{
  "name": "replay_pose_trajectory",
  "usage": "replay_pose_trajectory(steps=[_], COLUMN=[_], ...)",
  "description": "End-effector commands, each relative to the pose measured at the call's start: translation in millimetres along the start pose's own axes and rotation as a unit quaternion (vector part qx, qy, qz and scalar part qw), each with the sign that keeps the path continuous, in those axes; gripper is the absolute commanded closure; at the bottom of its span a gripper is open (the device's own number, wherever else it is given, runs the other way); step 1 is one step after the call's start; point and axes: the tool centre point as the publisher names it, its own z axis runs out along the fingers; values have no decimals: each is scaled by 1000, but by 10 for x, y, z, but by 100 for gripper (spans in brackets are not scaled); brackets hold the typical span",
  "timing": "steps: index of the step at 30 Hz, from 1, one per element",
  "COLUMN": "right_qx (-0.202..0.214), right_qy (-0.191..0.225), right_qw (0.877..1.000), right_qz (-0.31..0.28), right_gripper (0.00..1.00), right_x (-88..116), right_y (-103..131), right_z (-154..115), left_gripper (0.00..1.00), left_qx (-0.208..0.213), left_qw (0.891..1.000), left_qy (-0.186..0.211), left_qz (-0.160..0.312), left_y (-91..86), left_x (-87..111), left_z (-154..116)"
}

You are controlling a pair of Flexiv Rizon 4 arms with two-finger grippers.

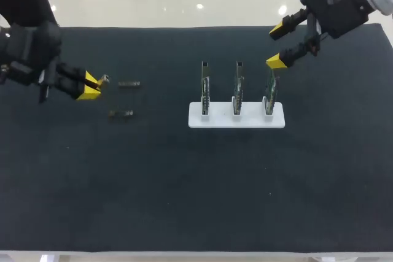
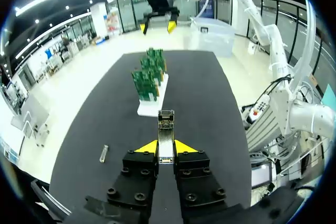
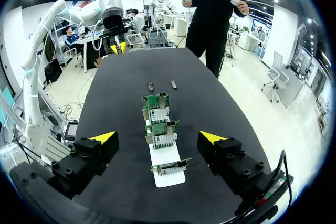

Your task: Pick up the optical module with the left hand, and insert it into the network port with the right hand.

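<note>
The optical module [image 2: 166,127] is clamped in the left end effector [image 2: 166,148], well above the tabletop [image 1: 184,182], so pickup is done. The right end effector [image 1: 279,45] is held wide open near the boards [image 1: 237,84]; insertion remains.

A slim metallic optical module [image 2: 166,121] is held level between the yellow-tipped fingers of the left gripper [image 2: 166,147], with its cage-like end projecting ahead of the tips, above the left part of the dark worktop [image 1: 196,200]. Two further modules [image 1: 129,83] [image 1: 121,113] are laid flat on the worktop just beside it, a little apart from each other. Three green circuit boards [image 1: 205,87] [image 1: 237,87] [image 1: 271,90] are stood upright in a row in a white holder [image 1: 236,119] near the worktop's middle. A metal network port [image 3: 164,96] is seen at a board's upper edge.
</note>
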Motion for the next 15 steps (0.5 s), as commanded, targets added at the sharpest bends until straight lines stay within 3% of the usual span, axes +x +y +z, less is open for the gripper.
replay_pose_trajectory(steps=[1,4,15], right_qx=[-1,-1,-1], right_qy=[-1,-1,-1], right_qw=[1000,1000,1000], right_qz=[0,0,0], right_gripper=[0,0,0], right_x=[1,1,1], right_y=[-8,-8,-8], right_z=[7,7,7], left_gripper=[100,100,100], left_qx=[-28,-45,-45], left_qw=[987,975,975], left_qy=[-161,-216,-216], left_qz=[5,14,14], left_y=[-99,-69,-69], left_x=[-7,-6,-6], left_z=[-51,-6,-6])
